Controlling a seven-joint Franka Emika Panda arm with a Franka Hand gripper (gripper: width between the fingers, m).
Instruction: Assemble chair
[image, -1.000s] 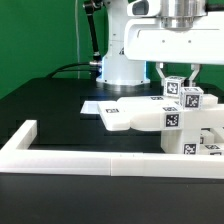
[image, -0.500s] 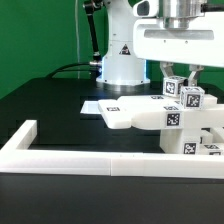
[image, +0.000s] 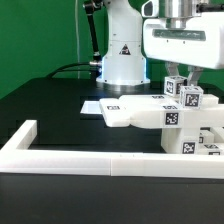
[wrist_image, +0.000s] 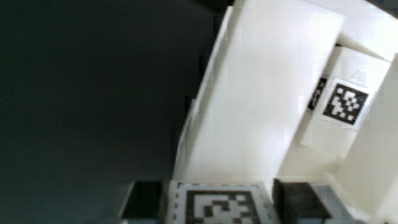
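Observation:
The chair parts are matte-white tagged pieces at the exterior view's right. A flat slab (image: 125, 116) is held up above the black table, with tagged upright posts (image: 173, 120) against its right end. My gripper (image: 177, 76) hangs just above them, shut on a small tagged white post (image: 174, 87). In the wrist view the dark fingers (wrist_image: 150, 202) flank that post's tag (wrist_image: 222, 206), and my gripper (wrist_image: 222, 212) is closed on it. Below it lies the long white slab (wrist_image: 267, 90) with another tag (wrist_image: 350, 101).
A long low white border wall (image: 70, 158) runs along the front and turns back at the exterior view's left. The marker board (image: 93, 104) lies behind the slab. The arm's base (image: 122, 60) stands at the back, before a green backdrop.
The gripper's body has shifted a little toward the exterior view's right. The held post and the parts joined to it have turned with the gripper.

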